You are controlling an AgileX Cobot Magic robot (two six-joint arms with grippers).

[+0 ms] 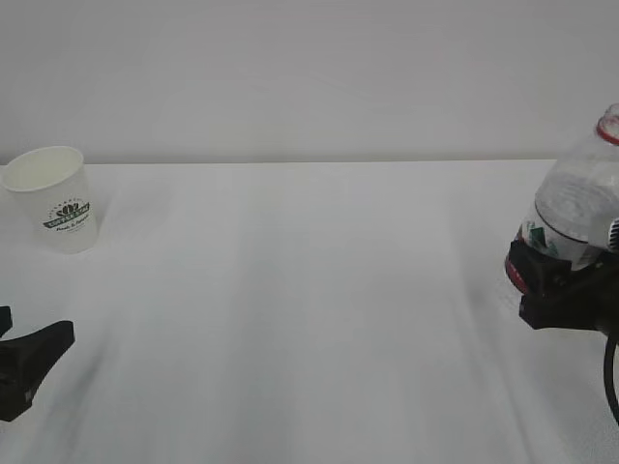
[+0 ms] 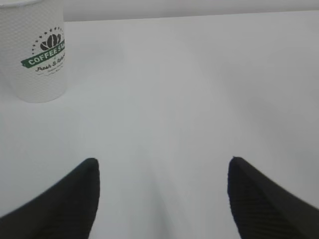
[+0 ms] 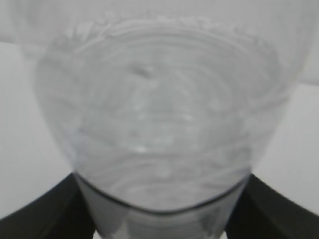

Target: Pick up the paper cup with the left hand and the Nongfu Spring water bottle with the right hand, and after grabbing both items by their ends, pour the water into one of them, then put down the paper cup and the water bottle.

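Note:
The paper cup [image 1: 53, 198] stands upright at the far left of the white table, white with a dark green logo. In the left wrist view the paper cup [image 2: 37, 55] is at the top left, well ahead of my left gripper [image 2: 163, 162]. That left gripper [image 1: 37, 327] sits low at the table's near left, open with nothing between its fingers. At the right edge my right gripper [image 1: 553, 275] is shut on the lower part of the Nongfu Spring water bottle [image 1: 578, 198], which leans slightly. The clear bottle [image 3: 159, 114] fills the right wrist view between the fingers of the right gripper [image 3: 162, 175]. I cannot make out the water.
A white table [image 1: 309, 309] stretches between the two arms, bare in the middle. A plain pale wall [image 1: 309, 68] runs behind its far edge. The bottle's red neck ring [image 1: 609, 129] reaches the frame's right edge.

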